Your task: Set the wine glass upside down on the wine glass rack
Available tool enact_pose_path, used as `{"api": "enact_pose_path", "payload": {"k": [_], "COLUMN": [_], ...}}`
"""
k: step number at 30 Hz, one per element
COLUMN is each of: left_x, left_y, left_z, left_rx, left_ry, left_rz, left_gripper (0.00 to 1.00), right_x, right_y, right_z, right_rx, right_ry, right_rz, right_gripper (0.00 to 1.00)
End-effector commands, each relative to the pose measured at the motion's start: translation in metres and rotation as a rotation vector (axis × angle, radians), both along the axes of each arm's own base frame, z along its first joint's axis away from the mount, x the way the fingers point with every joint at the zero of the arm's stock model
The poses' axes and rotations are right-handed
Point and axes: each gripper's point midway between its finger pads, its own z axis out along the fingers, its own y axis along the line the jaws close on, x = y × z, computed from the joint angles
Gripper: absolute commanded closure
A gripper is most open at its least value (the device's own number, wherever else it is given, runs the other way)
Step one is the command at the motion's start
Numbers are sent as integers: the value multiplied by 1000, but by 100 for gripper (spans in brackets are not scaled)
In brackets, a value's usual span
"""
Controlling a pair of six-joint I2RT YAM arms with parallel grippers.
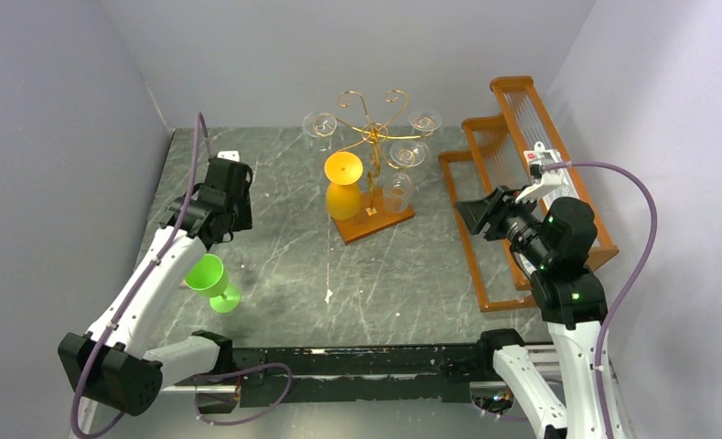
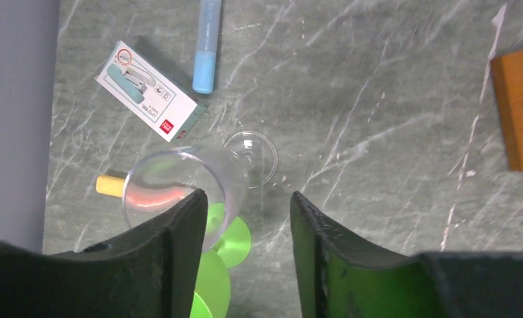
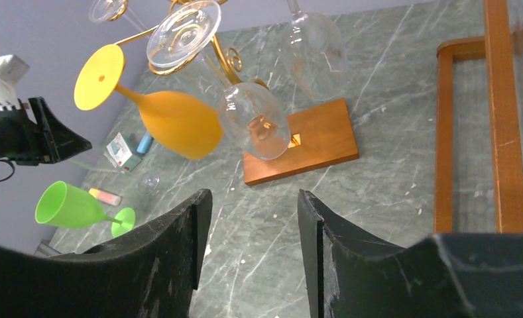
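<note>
A clear wine glass [image 2: 179,189] appears to stand upright on the table, its foot [image 2: 252,156] beyond its rim. My left gripper [image 2: 245,199] is open above it, and the left finger overlaps the rim in view without gripping it. A green wine glass [image 1: 210,279] stands upright just nearer than it. The gold wire rack [image 1: 371,128] on a brown square base [image 1: 384,224] holds an orange glass [image 1: 343,183] and several clear glasses upside down. My right gripper [image 1: 476,215] is open and empty, to the right of the rack.
A stapler box [image 2: 149,91], a blue marker [image 2: 205,46] and a yellow highlighter [image 2: 109,185] lie near the clear glass by the left wall. An orange wooden slatted shelf [image 1: 522,183] stands at the right, behind the right arm.
</note>
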Motion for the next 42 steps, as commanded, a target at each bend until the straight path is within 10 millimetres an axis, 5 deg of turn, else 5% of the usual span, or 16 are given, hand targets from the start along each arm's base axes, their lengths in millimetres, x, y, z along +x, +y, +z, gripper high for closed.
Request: {"api": "enact_pose_path", "payload": {"k": [1, 5, 10, 15, 28, 35, 42], "left_x": [3, 1, -2, -12, -81, -97, -96], "left_y": [-12, -6, -13, -46, -150, -158, -159], "left_z": [-10, -11, -8, 8, 43, 43, 40], "left_rx": [-56, -26, -49, -184, -753, -863, -885], "left_ry": [9, 26, 42, 24, 4, -40, -39], "left_rz": [-46, -34, -79, -252, -712, -734, -708], "left_gripper": [53, 65, 94, 95, 95, 95, 95], "right_x": [-1, 0, -7, -14, -52, -55, -34], "right_y": [5, 10, 14, 6, 11, 16, 18], "right_z": [-4, -7, -1, -8, -52, -54, -52], "right_rx": [5, 20, 54, 110, 355, 424, 381], "right_ry": [-4, 31, 39, 136, 317, 326, 318], "right_rz": [30, 57, 73, -14, -92, -61, -15], "right_gripper": [48, 52, 54, 55, 49, 45, 40]}}
